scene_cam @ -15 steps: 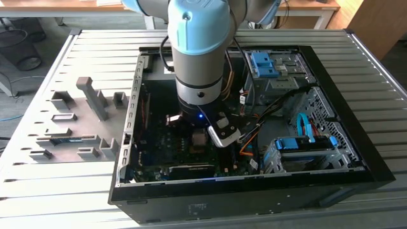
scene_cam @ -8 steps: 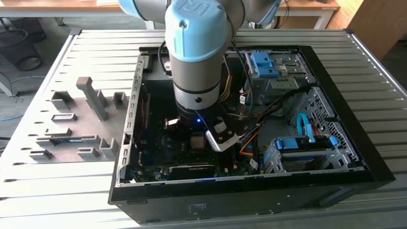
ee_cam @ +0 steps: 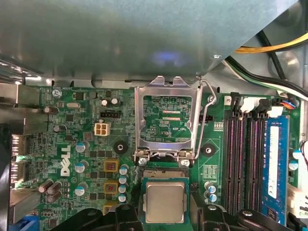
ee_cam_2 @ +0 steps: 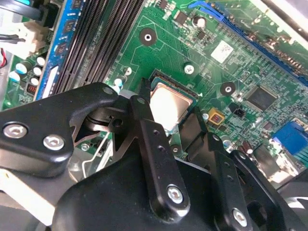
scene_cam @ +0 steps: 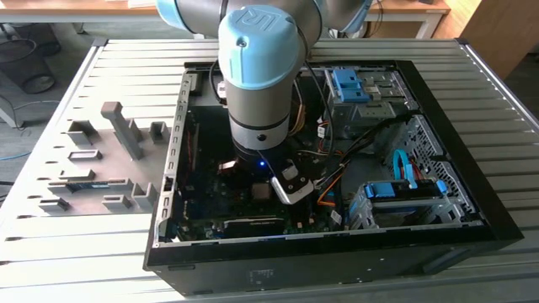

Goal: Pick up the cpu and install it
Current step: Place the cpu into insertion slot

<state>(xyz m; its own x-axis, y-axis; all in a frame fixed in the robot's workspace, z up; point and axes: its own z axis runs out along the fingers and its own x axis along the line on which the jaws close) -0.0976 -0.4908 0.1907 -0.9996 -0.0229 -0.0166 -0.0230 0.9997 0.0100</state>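
Squarely below the open frame, the small flat square cpu with its silver-grey metal top is held just above the socket of the green printed motherboard. The black, bolted metal gripper straddles it from both sides. The gripper is pinching the chip. As I judge it, the chip is not yet seated because part of the socket shows past its edge.

The silver stamped-steel load frame stands hinged back, away from the socket. Its thin bent wire lever is unhooked along one side of the frame. That leaves the socket bare for the chip. Past the lever, on the far side from the frame, run the long black memory slots and a blue memory stick.

In the exterior view, the grey and light-blue robot arm reaches straight down into the open black computer case. This puts the wrist directly over the board.

Large white lettering is printed on the board beside the frame. A short line of small white print shows through the frame's window. In the second wrist view, a small white sticker sits on the board beyond the socket.
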